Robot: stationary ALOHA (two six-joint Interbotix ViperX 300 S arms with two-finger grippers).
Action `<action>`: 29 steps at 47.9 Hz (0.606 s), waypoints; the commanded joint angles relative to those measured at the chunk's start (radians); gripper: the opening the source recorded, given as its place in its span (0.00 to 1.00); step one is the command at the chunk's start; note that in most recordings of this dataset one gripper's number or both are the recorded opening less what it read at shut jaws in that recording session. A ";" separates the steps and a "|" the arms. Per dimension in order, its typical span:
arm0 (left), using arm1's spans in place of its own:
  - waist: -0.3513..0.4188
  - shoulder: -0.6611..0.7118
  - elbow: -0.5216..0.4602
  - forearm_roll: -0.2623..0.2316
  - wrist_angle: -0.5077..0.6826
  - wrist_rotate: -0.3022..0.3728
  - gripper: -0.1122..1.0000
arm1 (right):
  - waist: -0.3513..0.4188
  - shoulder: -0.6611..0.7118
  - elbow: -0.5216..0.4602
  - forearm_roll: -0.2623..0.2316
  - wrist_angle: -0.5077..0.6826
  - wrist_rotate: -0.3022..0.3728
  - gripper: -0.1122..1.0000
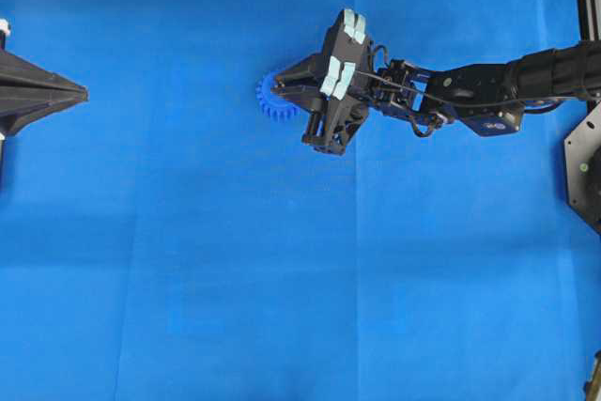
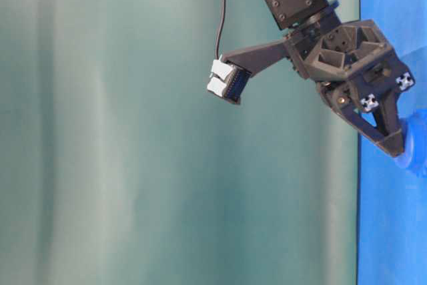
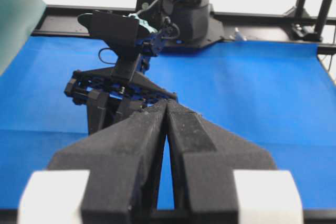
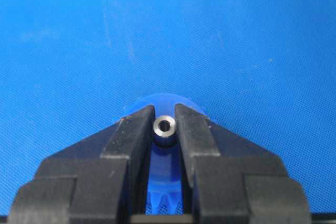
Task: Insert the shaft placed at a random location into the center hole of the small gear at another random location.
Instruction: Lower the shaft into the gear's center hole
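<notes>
Shaft [image 4: 165, 127] pinched between nearly closed right gripper [image 4: 165, 129] fingertips, directly over small gear [image 1: 274, 100] on mat [image 1: 188, 260]. Left gripper [image 3: 167, 109], at 9 o'clock, closed, empty.

The right arm [image 1: 526, 77] was matt black throughout, built of a ribbed cylindrical forearm and angular moulded wrist housings. Thin black cables looped beside the wrist joint. The right claw [image 4: 165, 127] consisted of two black wedge-shaped fingers [image 4: 128, 135] with a coarse, grainy surface. Pale blue-white tape patches [image 1: 338, 77] were fixed to its upper bracket, and white cross-shaped markings [image 2: 368, 103] showed on the side housing. The left claw [image 3: 166, 109] matched it: two black tapering fingers, with white tape blocks [image 3: 52, 195] at their bases.
</notes>
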State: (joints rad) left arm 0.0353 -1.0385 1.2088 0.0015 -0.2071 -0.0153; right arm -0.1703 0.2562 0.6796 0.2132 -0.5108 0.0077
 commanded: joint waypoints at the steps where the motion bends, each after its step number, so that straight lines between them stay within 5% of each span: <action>1: 0.003 0.003 -0.011 0.002 -0.006 0.000 0.10 | 0.005 -0.015 -0.009 0.003 -0.005 -0.002 0.13; 29: 0.003 0.003 -0.011 0.002 -0.005 0.000 0.10 | 0.005 -0.015 -0.015 0.002 0.009 -0.002 0.13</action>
State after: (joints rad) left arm 0.0353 -1.0400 1.2088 0.0015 -0.2071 -0.0153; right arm -0.1687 0.2562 0.6780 0.2132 -0.5016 0.0061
